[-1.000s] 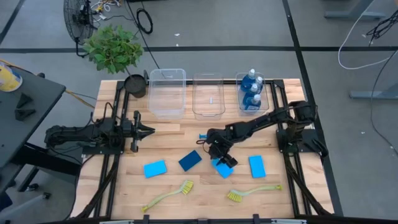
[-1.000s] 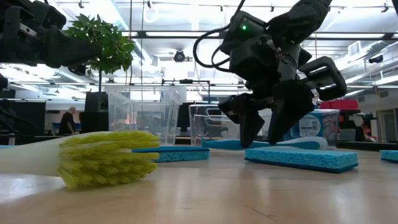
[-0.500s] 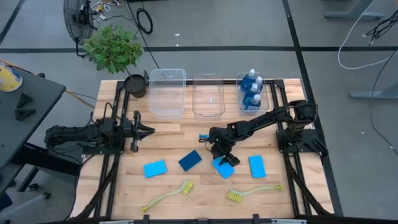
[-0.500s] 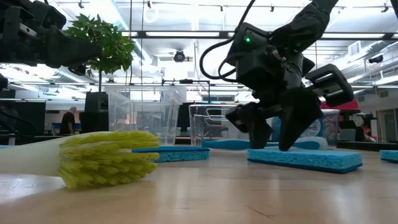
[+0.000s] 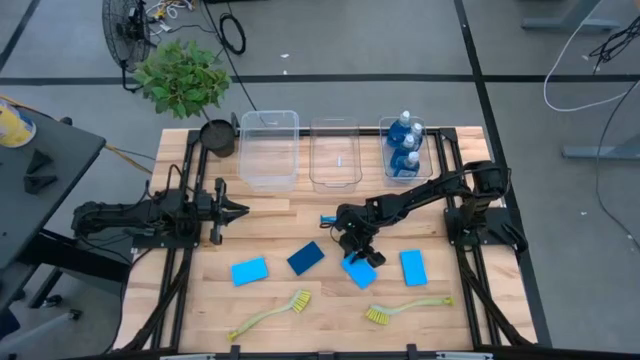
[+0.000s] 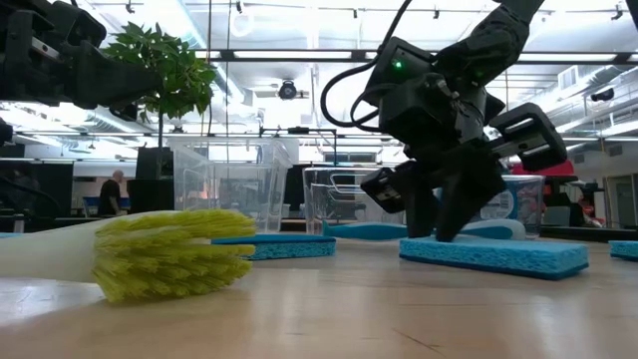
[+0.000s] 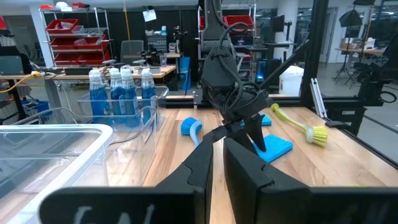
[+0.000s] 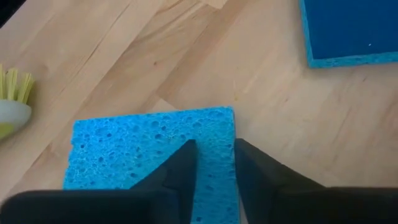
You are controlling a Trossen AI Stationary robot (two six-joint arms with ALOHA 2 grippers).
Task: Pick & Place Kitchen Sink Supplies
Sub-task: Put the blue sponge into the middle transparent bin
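My right gripper (image 5: 358,252) points down on a flat light-blue sponge (image 5: 359,271) in the middle of the table, its fingers drawn together on it. Three other sponges lie flat: a light one (image 5: 249,271), a darker one (image 5: 306,257) and another light one (image 5: 413,267). Two yellow-green brushes (image 5: 272,313) (image 5: 405,308) lie near the near edge. A blue brush (image 7: 191,129) lies beyond the right gripper, partly under its arm. Several blue bottles (image 5: 405,145) stand in the right bin. My left gripper (image 5: 243,210) waits shut at the table's left, touching nothing. My right gripper comes at the light-blue sponge (image 8: 137,149) from above, pointing down. Its fingertips (image 6: 427,224) sit on the sponge's top, with a narrow strip along one short edge (image 8: 216,134) between them. The sponge (image 6: 498,254) lies flat on the table.
Three clear bins (image 5: 269,150) (image 5: 334,153) (image 5: 425,165) stand in a row at the far edge; the left and middle ones hold nothing. A potted plant (image 5: 183,78) stands at the far left corner. Bare wood lies between the sponges and the bins.
The right gripper has sunk onto the light-blue sponge and its fingers have drawn together from wide apart. The sponge has slid a little toward the table's right, staying flat.
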